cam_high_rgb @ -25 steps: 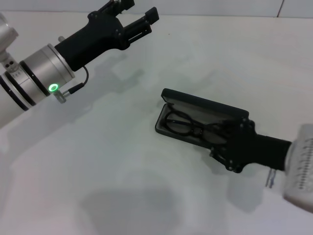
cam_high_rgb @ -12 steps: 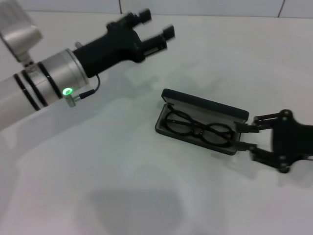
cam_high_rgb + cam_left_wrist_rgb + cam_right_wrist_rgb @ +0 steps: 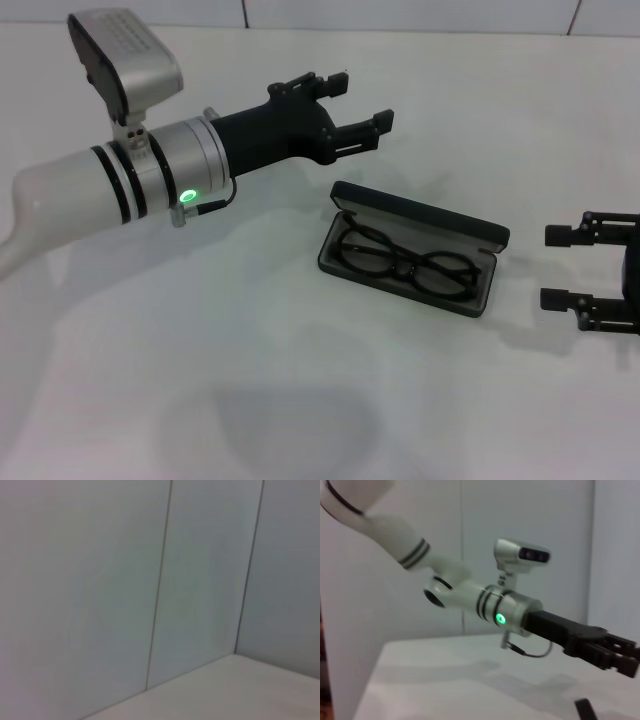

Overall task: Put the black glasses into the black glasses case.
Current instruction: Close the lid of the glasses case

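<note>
White tabletop (image 3: 250, 400) and pale wall panels make up the whole setting. On the table the case (image 3: 412, 250) lies open, lid raised at the far side, and the glasses (image 3: 405, 265) are seen lying inside its grey tray, lenses up.

A second ago the right gripper (image 3: 560, 265) was down over the near end of the case, covering the glasses; it has since been drawn back to the right and is now held well clear of the case, its fingers apart and nothing between them. Over the same second the left gripper (image 3: 362, 108) has been swung in from the far left and is now poised above the table just behind the raised lid, its fingers also apart and empty. The left arm is seen from the right wrist view reaching across.

From this it is judged that placement is done and release was clean. Closing the lid, if wanted, appears to be what the left arm is being brought in for.
</note>
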`<state>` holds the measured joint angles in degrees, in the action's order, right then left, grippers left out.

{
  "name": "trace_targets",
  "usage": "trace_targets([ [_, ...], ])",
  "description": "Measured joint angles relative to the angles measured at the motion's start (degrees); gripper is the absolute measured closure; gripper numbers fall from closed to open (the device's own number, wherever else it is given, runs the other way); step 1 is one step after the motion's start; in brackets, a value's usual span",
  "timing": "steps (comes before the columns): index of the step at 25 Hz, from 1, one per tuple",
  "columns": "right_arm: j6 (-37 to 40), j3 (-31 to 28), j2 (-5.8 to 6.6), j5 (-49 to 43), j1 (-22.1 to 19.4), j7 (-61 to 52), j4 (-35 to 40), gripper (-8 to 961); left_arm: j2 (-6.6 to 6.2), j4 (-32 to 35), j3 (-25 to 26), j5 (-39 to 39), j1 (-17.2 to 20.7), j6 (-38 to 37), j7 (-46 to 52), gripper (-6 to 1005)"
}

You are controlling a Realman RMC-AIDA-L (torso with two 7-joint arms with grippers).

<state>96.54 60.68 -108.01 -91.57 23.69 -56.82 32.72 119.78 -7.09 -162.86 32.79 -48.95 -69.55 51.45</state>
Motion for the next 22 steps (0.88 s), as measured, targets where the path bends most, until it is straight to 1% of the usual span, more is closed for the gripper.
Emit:
trace_targets([
  [1, -0.74, -0.04, -0.3, -0.03, -0.55, -0.04, 1.04, 467, 0.0, 0.01, 0.01, -0.36, 0.08, 0.34, 0.02, 169],
  [3, -2.26, -0.17, -0.99, -0.18, -1.63, -0.15, 3.34, 406, 0.01, 0.04, 0.0, -1.88, 0.15, 0.69, 0.18, 169],
  [5, -2.77, -0.23, -1.26, -0.98, -1.69, -0.28, 4.07, 345, 0.03, 0.09, 0.0, -3.53, 0.16, 0.85, 0.31, 169],
  [7, -2.94, -0.27, -1.27, -1.66, -1.39, -0.33, 4.2, 284, 0.07, 0.61, 0.0, -5.43, 0.13, 1.38, 0.33, 169],
  [8, -3.0, -0.28, -1.27, -1.84, -1.28, -0.36, 4.33, 284, 0.07, 0.61, 0.0, -5.43, 0.13, 1.38, 0.33, 169],
  [10, -3.11, -0.32, -1.23, -1.88, -1.23, -0.39, 4.6, 283, 0.09, 1.62, 0.0, -9.15, -0.27, 3.11, 0.32, 170],
  [13, -3.24, -0.37, -1.16, -1.9, -1.1, -0.4, 4.85, 283, 0.1, 1.68, 0.02, -10.62, -0.29, 3.57, 0.16, 170],
  [22, -4.33, -0.44, -0.89, -1.95, -1.05, -0.47, 4.76, 283, 0.03, 1.57, 0.0, -11.54, 0.66, 3.62, -0.08, 170],
])
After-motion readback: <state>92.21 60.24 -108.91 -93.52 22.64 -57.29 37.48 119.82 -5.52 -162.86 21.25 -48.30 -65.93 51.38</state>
